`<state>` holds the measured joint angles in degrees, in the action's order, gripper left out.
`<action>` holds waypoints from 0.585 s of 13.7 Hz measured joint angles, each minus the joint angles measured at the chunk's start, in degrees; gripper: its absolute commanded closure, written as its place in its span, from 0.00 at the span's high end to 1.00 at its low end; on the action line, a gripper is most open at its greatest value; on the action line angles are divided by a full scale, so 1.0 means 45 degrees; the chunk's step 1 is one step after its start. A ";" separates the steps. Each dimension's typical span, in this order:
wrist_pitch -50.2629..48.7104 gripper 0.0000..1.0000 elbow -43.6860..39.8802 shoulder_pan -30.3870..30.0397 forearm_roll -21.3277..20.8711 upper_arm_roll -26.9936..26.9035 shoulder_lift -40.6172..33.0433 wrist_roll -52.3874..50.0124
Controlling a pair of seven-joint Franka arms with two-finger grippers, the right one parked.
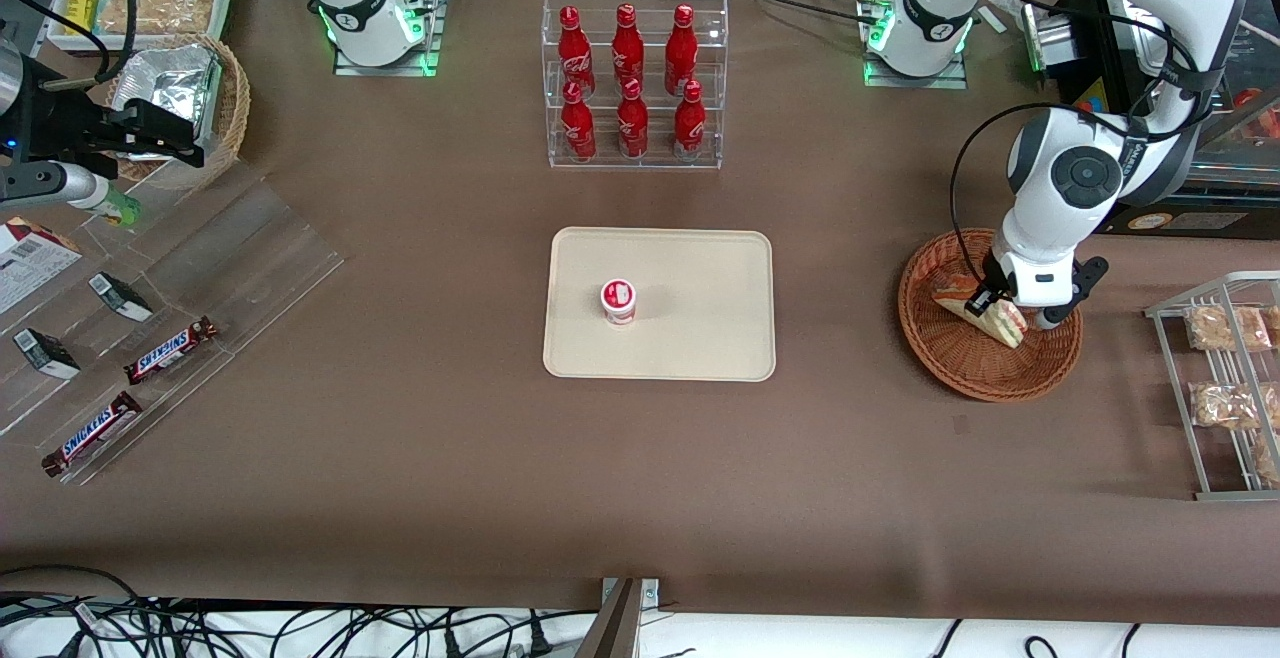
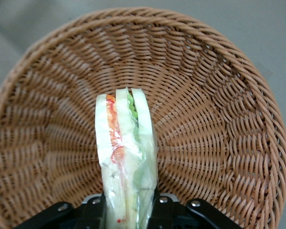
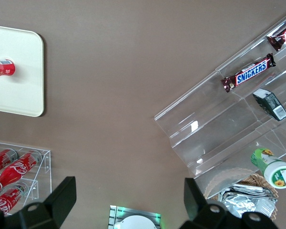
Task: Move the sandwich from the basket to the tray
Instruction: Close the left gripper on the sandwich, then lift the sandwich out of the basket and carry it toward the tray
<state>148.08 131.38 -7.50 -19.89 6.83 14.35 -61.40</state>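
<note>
The sandwich [image 1: 985, 316], a wrapped white-bread wedge with green and orange filling, stands on edge inside the reddish-brown wicker basket [image 1: 960, 368] toward the working arm's end of the table. My left gripper [image 1: 1015, 310] is down in the basket, shut on the sandwich. In the left wrist view the sandwich [image 2: 126, 143] is pinched between the black fingers [image 2: 96, 202], with the basket's woven wall [image 2: 205, 95] all round it. The cream tray [image 1: 700, 268] lies at the table's middle, apart from the basket. The right wrist view also catches the tray [image 3: 19, 76].
A small red-and-white cup [image 1: 618, 301] stands on the tray. A clear rack of red bottles [image 1: 633, 83] is farther from the camera than the tray. A metal rack with snack packs [image 1: 1220, 378] stands beside the basket. A clear stand with Snickers bars [image 1: 170, 350] lies toward the parked arm's end.
</note>
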 measured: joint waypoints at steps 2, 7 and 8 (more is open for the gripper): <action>-0.1286 0.00 -0.0532 -0.0002 0.0010 0.0193 -0.0407 0.0108; -0.5869 0.00 -0.3648 0.0047 0.2138 0.1051 -0.0982 0.2392; -0.6736 0.00 -0.4399 0.0045 0.2403 0.1050 -0.1000 0.3073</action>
<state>117.76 111.59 -7.30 -9.08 11.56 9.84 -47.57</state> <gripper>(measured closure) 0.811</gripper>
